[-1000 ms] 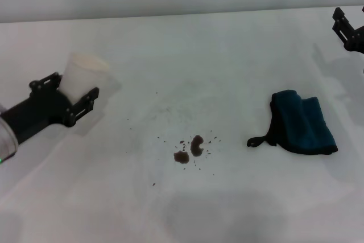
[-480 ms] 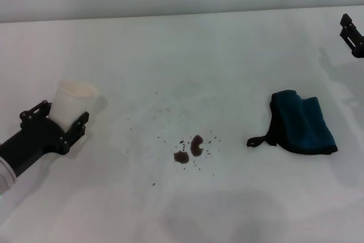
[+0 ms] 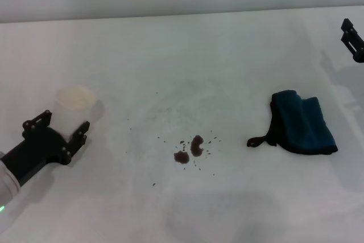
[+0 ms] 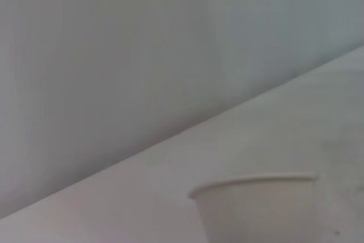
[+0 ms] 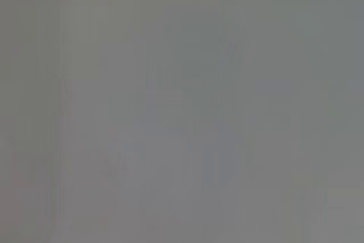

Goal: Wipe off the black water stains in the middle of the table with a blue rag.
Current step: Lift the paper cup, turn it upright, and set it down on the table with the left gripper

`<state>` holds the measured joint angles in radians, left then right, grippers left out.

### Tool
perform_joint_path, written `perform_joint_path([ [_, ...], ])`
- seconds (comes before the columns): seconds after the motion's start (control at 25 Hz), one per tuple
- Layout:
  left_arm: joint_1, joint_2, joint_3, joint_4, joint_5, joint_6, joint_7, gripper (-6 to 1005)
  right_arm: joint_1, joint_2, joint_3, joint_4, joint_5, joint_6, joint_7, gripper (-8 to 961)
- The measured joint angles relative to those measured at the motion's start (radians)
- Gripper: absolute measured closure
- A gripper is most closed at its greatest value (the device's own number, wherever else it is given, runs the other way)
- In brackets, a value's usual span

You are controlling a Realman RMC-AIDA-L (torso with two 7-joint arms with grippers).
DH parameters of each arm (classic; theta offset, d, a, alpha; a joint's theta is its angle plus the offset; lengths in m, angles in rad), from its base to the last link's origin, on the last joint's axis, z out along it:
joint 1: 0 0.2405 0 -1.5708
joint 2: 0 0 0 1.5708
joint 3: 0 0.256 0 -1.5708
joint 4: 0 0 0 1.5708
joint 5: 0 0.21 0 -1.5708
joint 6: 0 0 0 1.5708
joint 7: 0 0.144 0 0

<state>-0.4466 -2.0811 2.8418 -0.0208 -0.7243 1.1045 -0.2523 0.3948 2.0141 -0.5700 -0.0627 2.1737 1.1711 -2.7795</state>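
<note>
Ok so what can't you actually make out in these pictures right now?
- Right pincer: head view, cut off by the frame edge; grip unreadable.
- Left pincer: head view, the white paper cup blocks whether its fingers touch it.
- Right wrist view: blank grey throughout.
- Dark teal-blue cloth rag: folds hide its underside.

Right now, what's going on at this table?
The left gripper is at a white paper cup on the table's left side, fingers either side of it. Two black water stains sit unwiped mid-table. The blue rag lies untouched to their right, and the right gripper hangs at the far right edge.
</note>
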Motion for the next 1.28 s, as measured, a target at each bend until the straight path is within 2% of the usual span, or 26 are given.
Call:
perform_joint_path([
  [0.52,0.1,-0.001,-0.011,0.092,-0.122,0.005,0.238,458,-0.006,0.0,0.001,0.002,0.0,0.002,0.0,257],
  [0.76,0.106,-0.001,-0.012,0.101,-0.126,0.01,0.244,274,-0.005,0.0,0.001,0.001,0.0,0.002,0.0,257],
  [0.96,0.107,-0.001,-0.012,0.104,-0.155,0.013,0.244,273,-0.005,0.0,0.001,0.001,0.0,0.001,0.0,258],
  [1.28,0.119,-0.001,-0.011,0.114,-0.179,0.026,0.243,185,-0.006,0.0,0.001,0.0,0.0,0.001,0.0,257],
])
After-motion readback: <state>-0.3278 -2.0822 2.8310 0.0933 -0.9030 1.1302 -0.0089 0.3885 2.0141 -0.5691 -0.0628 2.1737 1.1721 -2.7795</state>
